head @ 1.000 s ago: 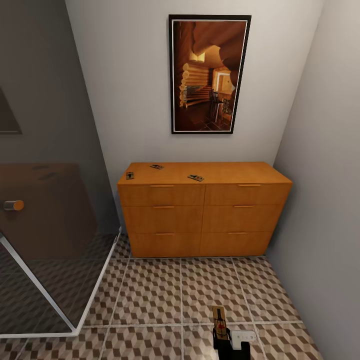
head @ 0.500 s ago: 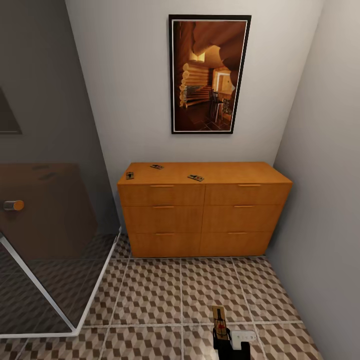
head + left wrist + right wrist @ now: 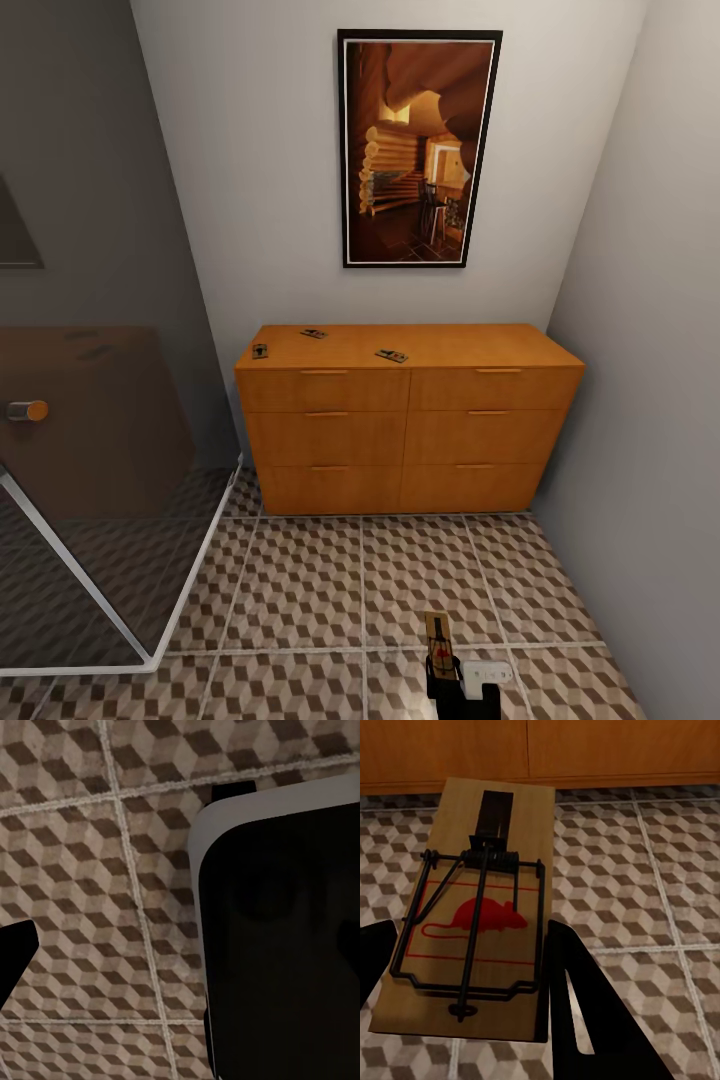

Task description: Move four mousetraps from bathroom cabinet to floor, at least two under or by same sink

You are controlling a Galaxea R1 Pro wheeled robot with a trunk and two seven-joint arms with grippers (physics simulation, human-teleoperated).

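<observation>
Low in the head view, the right gripper (image 3: 447, 672) is clamped on one mousetrap (image 3: 438, 635), holding it above the patterned floor (image 3: 300, 590). Centre frame, the cabinet (image 3: 405, 430) carries three more traps on its top: one (image 3: 260, 351) at the left edge, one (image 3: 313, 333) behind, one (image 3: 391, 355) mid-top. Left gripper: can't tell whether it's open or closed.

open bathroom floor (image 3: 300, 590), cabinet (image 3: 405, 430) ahead
</observation>
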